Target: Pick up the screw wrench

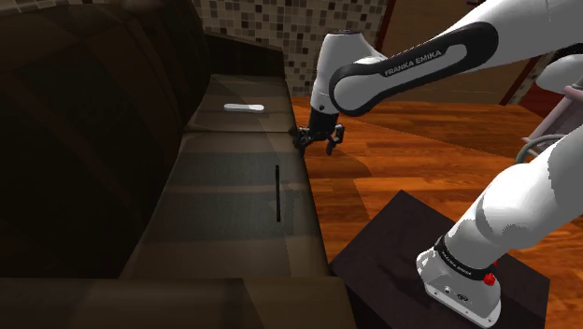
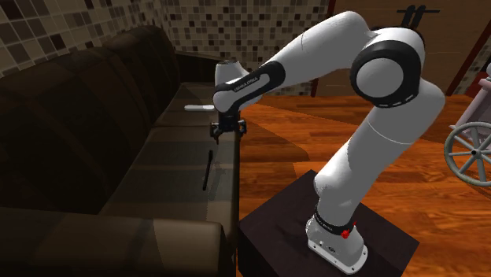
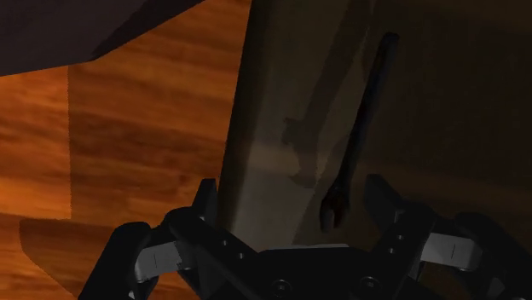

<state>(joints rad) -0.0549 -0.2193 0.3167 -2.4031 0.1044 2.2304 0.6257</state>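
The black screw wrench (image 1: 277,193) (image 2: 208,171) (image 3: 358,128) is seen lying flat on the seat of the dark sofa (image 1: 224,178), at about 7 o'clock of the end effector (image 1: 318,145) (image 2: 226,131) (image 3: 294,204) in the shoulder view. The end effector is poised above the seat's front edge, its fingers spread apart with nothing clasped between them. A white object (image 1: 245,107) (image 2: 197,107) is laid farther along the seat, at about 10 o'clock of the end effector.

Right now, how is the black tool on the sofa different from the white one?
The black wrench is long and thin; the white tool is shorter. In the shoulder view the black wrench runs up-down, the white tool sideways. The black wrench lies nearer the stand, the white tool farther. Both lie flat on the sofa, untouched by the pincer.
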